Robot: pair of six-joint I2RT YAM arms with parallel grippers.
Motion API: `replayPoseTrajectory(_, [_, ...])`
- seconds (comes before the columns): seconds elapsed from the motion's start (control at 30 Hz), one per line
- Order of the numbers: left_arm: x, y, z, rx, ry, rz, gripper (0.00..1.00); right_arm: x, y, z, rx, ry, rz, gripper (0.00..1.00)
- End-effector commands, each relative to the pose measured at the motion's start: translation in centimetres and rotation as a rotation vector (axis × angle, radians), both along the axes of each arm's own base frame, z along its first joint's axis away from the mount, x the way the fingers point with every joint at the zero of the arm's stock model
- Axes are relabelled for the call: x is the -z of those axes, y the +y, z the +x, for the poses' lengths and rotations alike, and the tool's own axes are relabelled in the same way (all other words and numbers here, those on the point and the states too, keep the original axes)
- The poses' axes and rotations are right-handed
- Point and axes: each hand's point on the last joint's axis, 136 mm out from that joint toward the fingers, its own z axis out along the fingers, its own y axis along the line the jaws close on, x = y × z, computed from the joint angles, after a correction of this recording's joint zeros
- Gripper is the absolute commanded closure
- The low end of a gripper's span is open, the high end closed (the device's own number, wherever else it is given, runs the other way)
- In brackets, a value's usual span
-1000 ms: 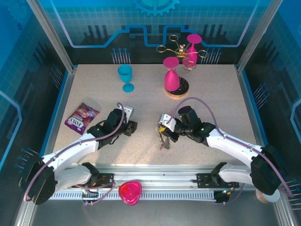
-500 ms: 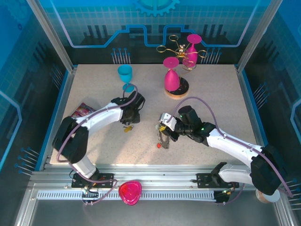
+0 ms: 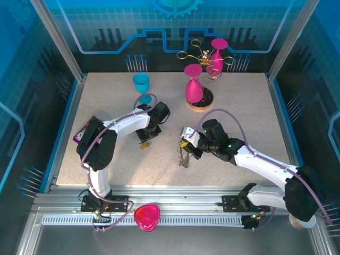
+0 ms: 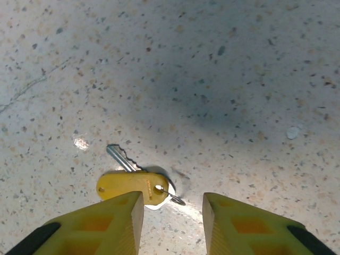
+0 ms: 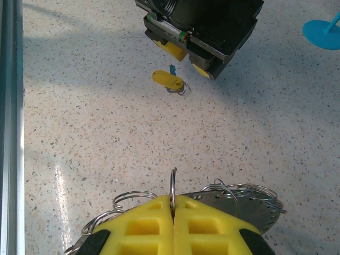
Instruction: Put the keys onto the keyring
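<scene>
Left gripper point(image 4: 172, 204) spread, hovering low over one yellow-headed key point(image 4: 133, 186). The key lies flat on the desk point(image 3: 239, 106), left of centre, about midway between the near and far edges, and is not gripped. Right gripper point(image 5: 172, 208) pressed together, pinching the keyring point(image 5: 241, 204) near desk centre, right of the key.

Bright overhead light, soft shadow across table point(image 4: 255, 48), glare spots beside key point(image 4: 133, 186), sharp focus
</scene>
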Motion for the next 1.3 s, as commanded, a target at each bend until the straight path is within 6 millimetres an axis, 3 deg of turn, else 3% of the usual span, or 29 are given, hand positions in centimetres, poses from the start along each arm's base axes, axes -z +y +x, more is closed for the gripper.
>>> replayPoseTrajectory(0.0, [0.5,-0.3,-0.3,-0.088,0.024,-0.028,0.62,-1.3,0.1,0.6,0.012,-0.027,0.034,1.0])
replayPoseTrajectory(0.23, [2.1,-0.6,-0.9,-0.16,0.068,-0.064,0.58,-1.4,0.1,0.6,0.01,-0.029,0.034,1.0])
replayPoseTrajectory(0.9, [4.0,-0.5,-1.0,-0.231,0.086,-0.073,0.73,-1.4,0.1,0.4,0.001,-0.025,0.031,1.0])
replayPoseTrajectory(1.27, [3.6,0.2,-1.2,-0.239,0.072,-0.068,0.86,-1.5,0.1,0.3,-0.005,-0.027,0.03,1.0])
